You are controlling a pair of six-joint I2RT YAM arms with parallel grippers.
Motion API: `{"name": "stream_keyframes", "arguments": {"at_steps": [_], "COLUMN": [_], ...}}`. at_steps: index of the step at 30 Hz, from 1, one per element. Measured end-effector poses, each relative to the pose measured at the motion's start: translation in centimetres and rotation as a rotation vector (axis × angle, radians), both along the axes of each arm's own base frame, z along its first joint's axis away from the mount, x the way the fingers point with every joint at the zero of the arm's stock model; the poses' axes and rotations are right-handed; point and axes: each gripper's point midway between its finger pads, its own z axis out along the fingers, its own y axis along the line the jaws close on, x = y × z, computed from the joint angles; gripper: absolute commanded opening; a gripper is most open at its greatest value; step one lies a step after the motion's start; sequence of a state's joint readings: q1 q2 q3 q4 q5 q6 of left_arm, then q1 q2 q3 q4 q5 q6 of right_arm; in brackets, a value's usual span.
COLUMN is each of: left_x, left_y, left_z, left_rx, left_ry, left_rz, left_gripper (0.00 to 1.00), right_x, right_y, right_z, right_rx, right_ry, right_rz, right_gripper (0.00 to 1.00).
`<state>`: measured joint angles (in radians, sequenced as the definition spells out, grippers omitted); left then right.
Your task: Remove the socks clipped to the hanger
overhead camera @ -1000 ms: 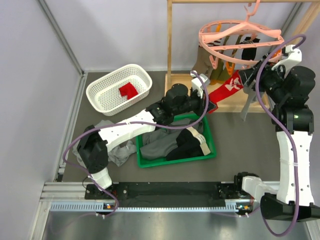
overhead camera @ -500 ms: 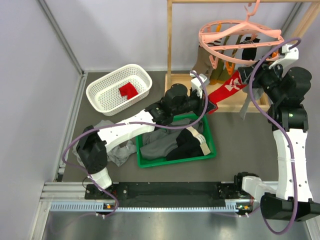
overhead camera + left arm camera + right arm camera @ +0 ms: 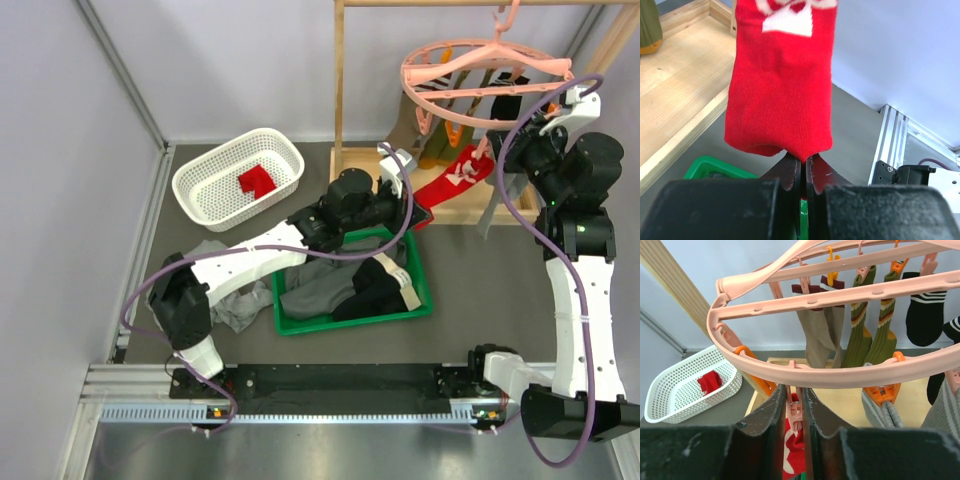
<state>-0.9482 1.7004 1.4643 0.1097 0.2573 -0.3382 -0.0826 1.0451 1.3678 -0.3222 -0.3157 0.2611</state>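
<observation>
The red sock (image 3: 782, 90) is stretching near-left from its hanger (image 3: 815, 372) clip (image 3: 795, 407); left gripper (image 3: 804, 167) jaws clamping the toe, right gripper (image 3: 794, 401) jaws squeezing that clip.

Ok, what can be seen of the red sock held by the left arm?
The red sock looks like a fine knit, bright red with a white pattern on its upper part. It is stretched at a slant between the pink clip hanger and the left end effector, whose fingers are shut on its lower end. Its top runs up to a pink clip, which the right end effector closes around. Nothing else visibly touches it.
</observation>
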Motion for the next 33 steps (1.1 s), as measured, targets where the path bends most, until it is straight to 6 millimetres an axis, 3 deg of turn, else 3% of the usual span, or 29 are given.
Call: {"name": "stream_keyframes", "arguments": {"at_steps": [3, 12, 17, 20, 22, 24, 29, 32, 33], "left_x": [-0.1, 0.0, 1.0, 3.1, 5.1, 8.3, 16.3, 19.5, 20.2], "left_y": [0.1, 0.5, 2.6, 5.1, 7.6, 11.4, 23.7, 31.4, 33.2], "left_z": [0.1, 0.1, -0.2, 0.2, 0.7, 1.3, 0.6, -0.7, -1.0], "left_rx": [0.001, 0.007, 0.042, 0.067, 0.08, 0.088, 0.108, 0.125, 0.125], "left_ry": [0.001, 0.002, -0.004, -0.02, -0.023, -0.024, 0.042, 0.098, 0.108], "left_rz": [0.0, 0.016, 0.114, 0.23, 0.32, 0.441, 0.773, 0.953, 0.995], "left_gripper": [0.0, 0.0, 0.0, 0.0, 0.0, 0.0, 0.0, 0.0, 0.0], "right_x": [0.0, 0.0, 0.0, 0.0, 0.0, -0.1, -0.1, -0.2, -0.2], "right_y": [0.0, 0.0, 0.0, 0.0, 0.0, 0.0, 0.1, 0.2, 0.2], "right_z": [0.0, -0.1, -0.2, -0.2, -0.3, -0.3, -0.4, -0.5, -0.6], "right_rx": [0.0, 0.001, 0.005, 0.01, 0.013, 0.019, 0.032, 0.039, 0.04], "right_ry": [0.001, 0.005, 0.01, 0.012, 0.015, 0.019, 0.025, 0.031, 0.036], "right_rz": [-0.001, -0.001, -0.002, -0.004, -0.005, -0.005, -0.004, 0.004, 0.004], "right_gripper": [0.04, 0.08, 0.13, 0.15, 0.16, 0.16, 0.16, 0.16, 0.16]}}
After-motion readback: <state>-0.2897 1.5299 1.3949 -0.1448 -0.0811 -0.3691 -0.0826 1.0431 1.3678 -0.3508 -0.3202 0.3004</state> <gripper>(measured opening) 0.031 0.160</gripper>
